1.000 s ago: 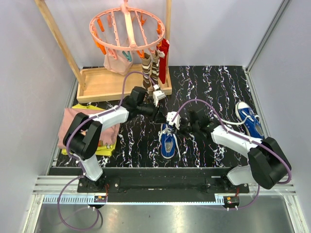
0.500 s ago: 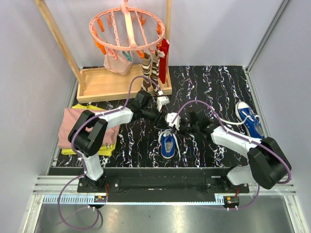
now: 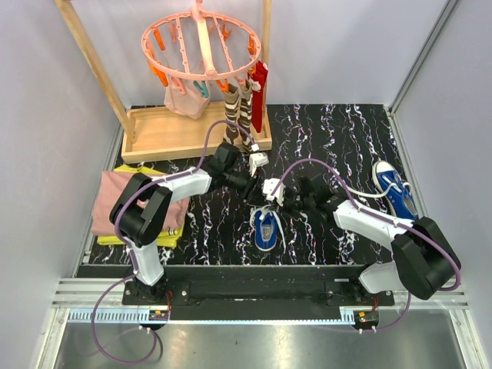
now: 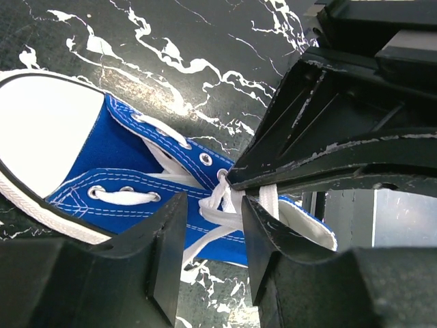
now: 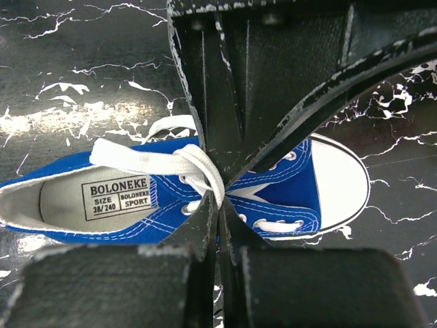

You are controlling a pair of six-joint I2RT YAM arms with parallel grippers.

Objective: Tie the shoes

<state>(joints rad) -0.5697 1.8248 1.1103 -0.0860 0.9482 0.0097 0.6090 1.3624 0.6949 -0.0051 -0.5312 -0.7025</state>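
Note:
One blue shoe (image 3: pixel 266 231) with a white toe cap lies at the table's middle, toe towards the back. Both grippers meet over its laces. My right gripper (image 3: pixel 278 198) is shut on a white lace (image 5: pixel 157 158) just above the eyelets; its closed tips (image 5: pixel 220 208) pinch the lace loop. My left gripper (image 3: pixel 257 192) is open, with its jaws (image 4: pixel 214 205) standing either side of the lace knot (image 4: pixel 225 205) beside the right gripper's fingers (image 4: pixel 307 171). The shoe (image 4: pixel 116 147) fills the left wrist view. The second blue shoe (image 3: pixel 393 187) lies at the right.
A wooden drying frame with a tray base (image 3: pixel 169 131) stands at the back left. It carries a pink peg ring (image 3: pixel 201 38) and striped brown socks (image 3: pixel 238 111). Folded pink and yellow clothes (image 3: pixel 115 201) lie at the left edge.
My left gripper has shifted slightly beside the right gripper over the shoe's laces. The right arm has hardly moved and keeps its hold on the lace.

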